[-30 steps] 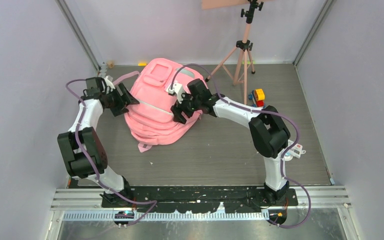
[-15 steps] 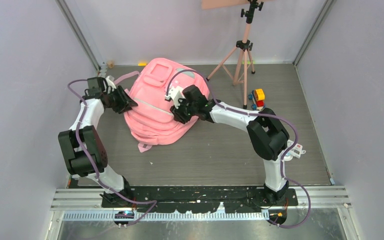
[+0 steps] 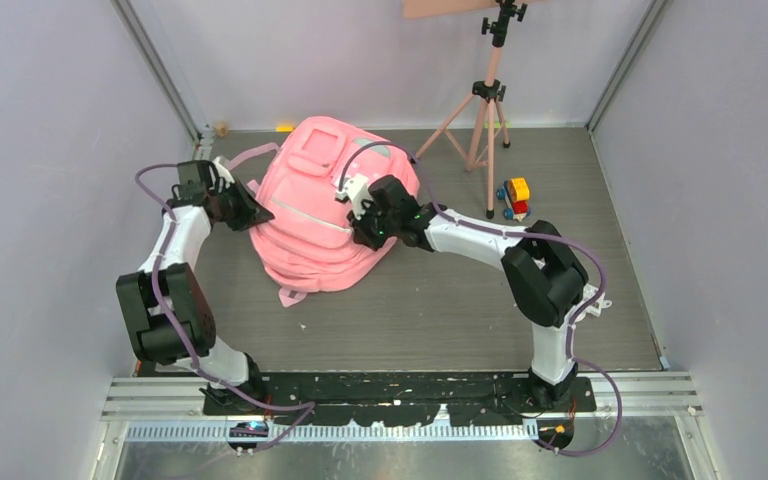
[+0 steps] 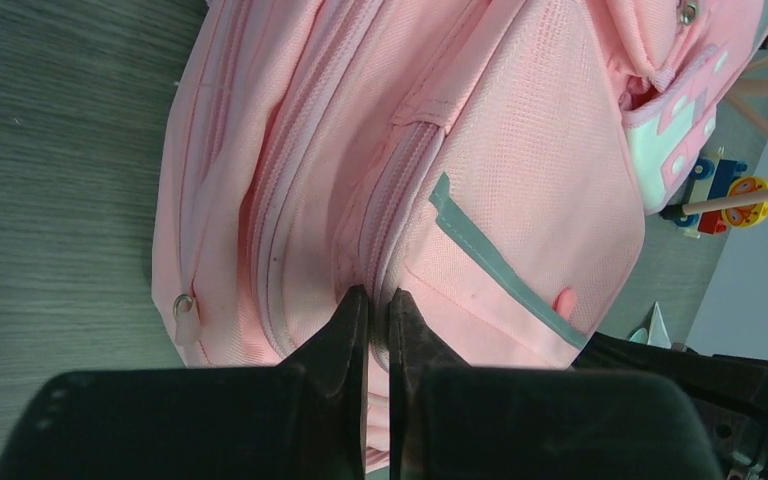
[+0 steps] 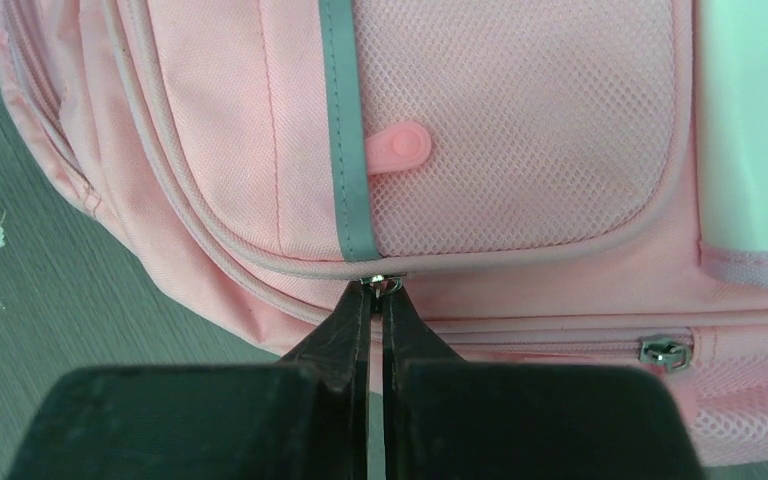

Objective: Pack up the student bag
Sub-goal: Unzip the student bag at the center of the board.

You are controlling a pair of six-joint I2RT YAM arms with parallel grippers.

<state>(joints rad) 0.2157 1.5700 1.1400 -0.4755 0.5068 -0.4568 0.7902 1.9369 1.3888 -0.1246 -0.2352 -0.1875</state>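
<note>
Pink fabric fills both wrist views: the student bag [image 3: 305, 225] lies on the grey table [image 3: 440, 290] between the two grippers, right up against their tips. Left gripper [image 4: 377, 300] is pinched narrow on the bag's zip seam [image 4: 400, 190] straight ahead of its fingers. Right gripper [image 5: 379, 292] is clamped tight on a small metal zip pull [image 5: 381, 283] at its very tips, just below the mesh pocket [image 5: 520, 130].

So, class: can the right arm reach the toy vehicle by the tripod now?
Probably yes: the toy vehicle sits clear beside that arm, though the right gripper must first release the zip pull on the student bag.
</note>
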